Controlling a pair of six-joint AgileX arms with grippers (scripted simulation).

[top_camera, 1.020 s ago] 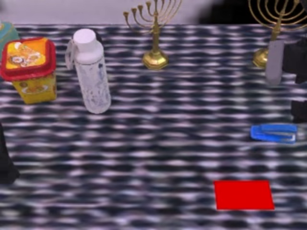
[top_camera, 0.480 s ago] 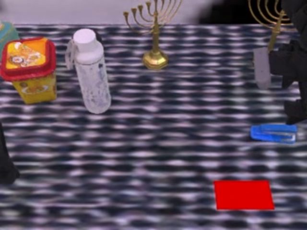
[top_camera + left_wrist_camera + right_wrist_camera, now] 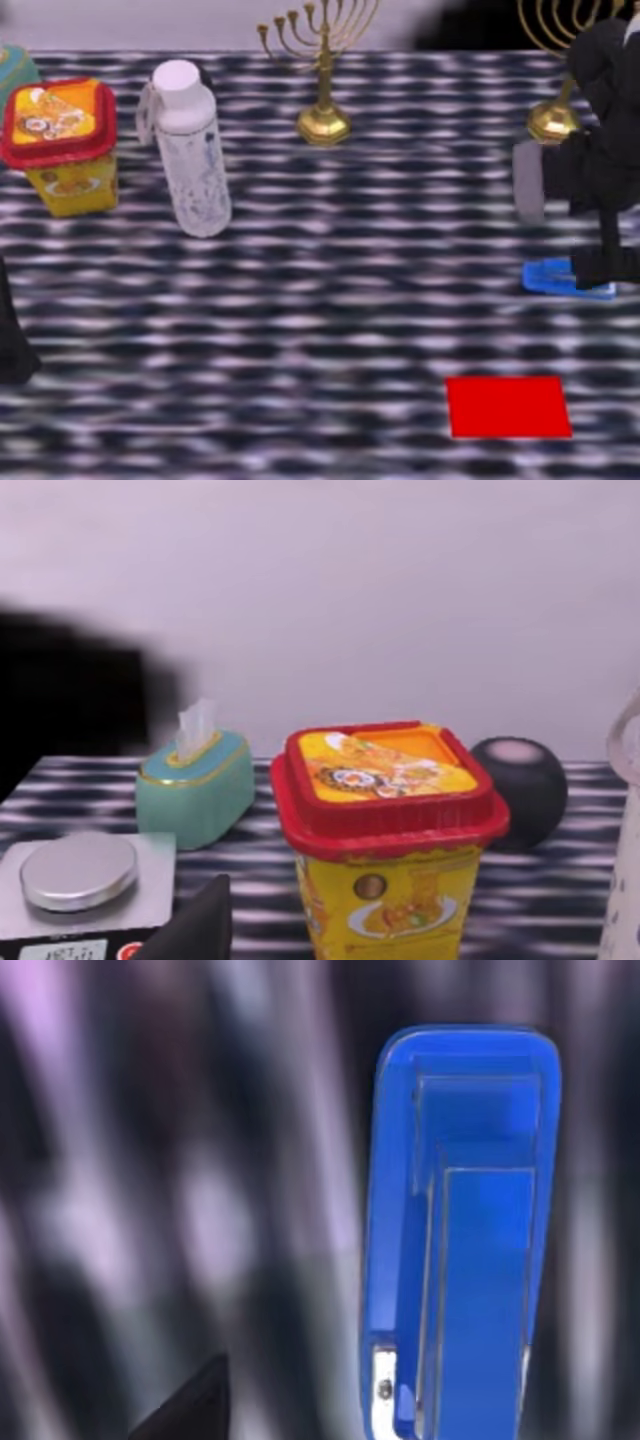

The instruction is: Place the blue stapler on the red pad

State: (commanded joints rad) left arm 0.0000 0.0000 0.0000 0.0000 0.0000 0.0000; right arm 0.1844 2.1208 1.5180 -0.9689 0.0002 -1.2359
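The blue stapler (image 3: 550,277) lies flat on the striped table at the right, its length running left to right. My right gripper (image 3: 603,262) hangs open just over the stapler's right end and hides that part from above. In the right wrist view the stapler (image 3: 470,1220) fills the frame close by, with one dark fingertip (image 3: 190,1410) beside it and apart from it. The red pad (image 3: 508,407) lies bare nearer the front edge, a little left of the stapler. My left gripper (image 3: 12,350) is parked open at the table's left edge.
A yellow tub with a red-rimmed lid (image 3: 60,140) and a white bottle (image 3: 190,150) stand at the back left. One brass candelabra (image 3: 323,70) is at the back middle, another (image 3: 552,115) just behind my right arm. A teal tissue box (image 3: 195,785) sits farther left.
My right arm has come forward and left from the back right and now covers the stapler's right end. The stapler, the pad and the left arm have not moved.
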